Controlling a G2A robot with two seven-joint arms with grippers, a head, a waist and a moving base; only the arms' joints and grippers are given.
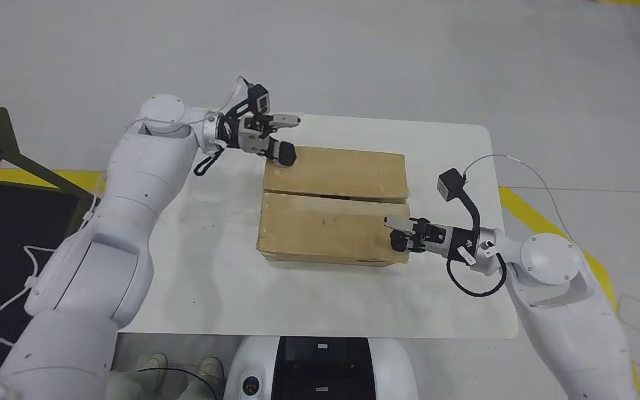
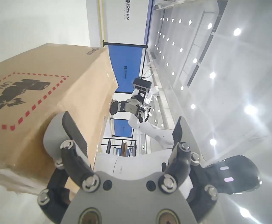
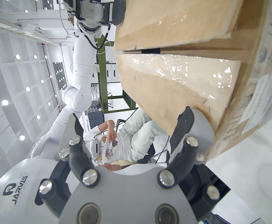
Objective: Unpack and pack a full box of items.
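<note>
Box (image 1: 335, 205) sits on the white surface (image 1: 220, 270) with its two top flaps folded down, meeting along a seam that runs the long way. My left pincer (image 1: 288, 138) is at one corner of it and my right pincer (image 1: 397, 232) at the corner diagonally opposite, so the whole box lies between them.

My left pincer (image 2: 123, 123) is spread wide and holds nothing. One of its fingers (image 2: 70, 131) lies against the box (image 2: 53, 91) at the corner, touching the cardboard wall beside a red dashed mark (image 2: 31, 89). The other finger stands in open air, away from the box. On the far side of the box from this pincer I see my right pincer (image 2: 113, 107) with a pad against the cardboard.

My right pincer (image 3: 130, 118) is also spread wide and holds nothing. One finger (image 3: 184, 127) touches the box (image 3: 176, 84) at the end of the nearer flap, close to the corner, and the other is clear of it. Just beyond this finger the two flaps meet, with a thin dark slit (image 3: 150, 51) between them. A white label (image 3: 255, 101) is on the box wall beside this pincer. At the far end of the flaps my left pincer (image 3: 114, 10) rests against the box edge.
</note>
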